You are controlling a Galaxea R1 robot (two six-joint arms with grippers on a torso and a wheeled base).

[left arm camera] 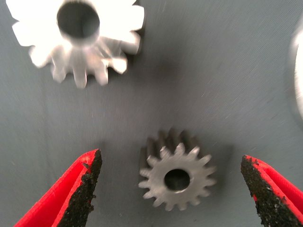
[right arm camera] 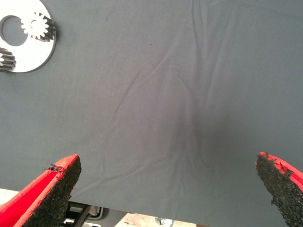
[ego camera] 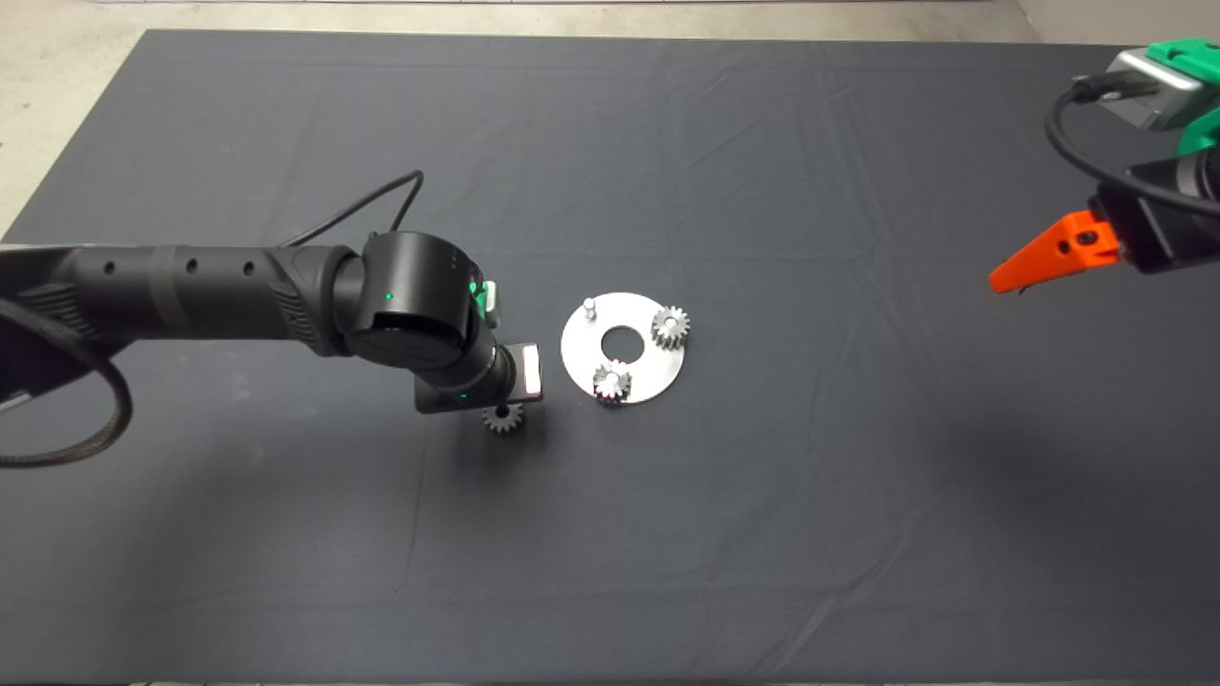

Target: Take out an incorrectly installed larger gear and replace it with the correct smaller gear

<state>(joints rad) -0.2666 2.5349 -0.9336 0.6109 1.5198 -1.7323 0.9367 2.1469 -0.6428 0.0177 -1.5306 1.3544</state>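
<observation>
In the left wrist view the smaller gear [left arm camera: 177, 178], fine-toothed with a round centre hole, lies flat on the mat between my left gripper's [left arm camera: 170, 157] open fingers, just ahead of the tips and touching neither pad. The larger gear [left arm camera: 78, 33], bright and coarse-toothed, lies on the mat just beyond it. In the head view the smaller gear [ego camera: 502, 417] peeks out from under the left wrist [ego camera: 457, 367], left of the round steel plate [ego camera: 624, 310]. The larger gear is hidden under the arm there. My right gripper [ego camera: 1048, 252] hangs open and empty at the far right.
The plate carries two small gears [ego camera: 671, 327] [ego camera: 611, 381] and one bare pin [ego camera: 589, 306]. Its edge shows in the left wrist view [left arm camera: 298, 71], and it also shows in the right wrist view [right arm camera: 28, 61]. The dark mat [ego camera: 762, 524] spreads all around.
</observation>
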